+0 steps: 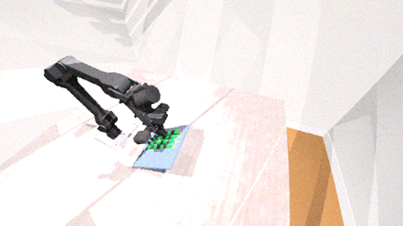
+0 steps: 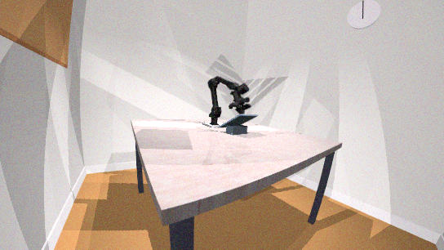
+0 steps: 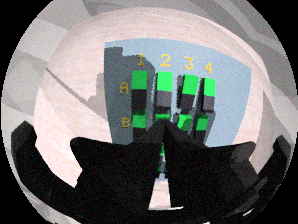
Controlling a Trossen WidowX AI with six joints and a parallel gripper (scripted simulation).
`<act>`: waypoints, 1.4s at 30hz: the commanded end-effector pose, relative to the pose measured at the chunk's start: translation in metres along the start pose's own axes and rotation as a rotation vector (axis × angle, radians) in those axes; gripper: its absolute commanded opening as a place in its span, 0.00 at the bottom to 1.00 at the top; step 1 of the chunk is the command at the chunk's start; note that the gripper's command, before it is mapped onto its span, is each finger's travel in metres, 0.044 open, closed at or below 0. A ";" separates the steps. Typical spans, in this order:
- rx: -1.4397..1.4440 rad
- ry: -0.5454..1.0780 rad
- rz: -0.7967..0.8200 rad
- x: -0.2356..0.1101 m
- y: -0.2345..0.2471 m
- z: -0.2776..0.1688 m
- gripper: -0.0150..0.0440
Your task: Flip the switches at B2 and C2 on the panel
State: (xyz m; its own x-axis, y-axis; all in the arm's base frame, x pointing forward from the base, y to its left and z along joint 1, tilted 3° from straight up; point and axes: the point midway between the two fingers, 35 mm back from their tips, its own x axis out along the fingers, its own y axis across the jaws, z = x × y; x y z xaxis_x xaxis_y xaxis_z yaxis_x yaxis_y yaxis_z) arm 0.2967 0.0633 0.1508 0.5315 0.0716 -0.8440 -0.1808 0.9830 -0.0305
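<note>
- Closed tight with nothing between its fingers, the gripper (image 1: 159, 133) hangs low over the switch panel (image 1: 163, 149), at the panel end nearest the arm's base.
- From the top view, the dark arm (image 1: 99, 80) arches from its pale base plate (image 1: 117, 142) down to the panel; the green switches (image 1: 164, 141) read only as a small cluster, with no lettering legible.
- From the wrist view, the printed labels show: yellow column numbers 1 to 4 (image 3: 174, 63) along the far edge and the row letters A and B at the left side of the switch panel (image 3: 233, 103).
- Also in the wrist view, the gripper (image 3: 165, 156) fingers meet in the lower centre, roughly in line with column 2, and hide the rows below B; I cannot tell whether they touch a switch.
- The exterior view shows that the switch panel (image 2: 243, 118) is tilted, propped on a dark block (image 2: 237, 130) on the tabletop (image 2: 228, 159), with the gripper (image 2: 241, 108) just above it.
</note>
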 end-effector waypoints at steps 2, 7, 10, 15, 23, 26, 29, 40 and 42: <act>-0.006 0.002 0.003 0.001 0.000 -0.001 0.25; -0.006 0.002 0.003 0.001 0.000 -0.001 0.25; -0.006 0.002 0.003 0.001 0.000 -0.001 0.25; -0.006 0.002 0.003 0.001 0.000 -0.001 0.25; -0.006 0.002 0.003 0.002 0.000 -0.001 0.25; -0.006 0.002 0.003 0.003 0.000 -0.001 0.25; -0.006 0.002 0.003 0.003 0.000 -0.001 0.25; -0.006 0.002 0.003 0.005 0.000 -0.001 0.25; -0.006 0.002 0.003 0.005 0.000 -0.001 0.25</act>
State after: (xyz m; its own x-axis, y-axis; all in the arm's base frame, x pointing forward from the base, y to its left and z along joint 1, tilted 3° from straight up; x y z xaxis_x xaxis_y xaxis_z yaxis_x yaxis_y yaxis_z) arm 0.2987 0.0636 0.1483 0.5324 0.0714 -0.8435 -0.1806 0.9831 -0.0308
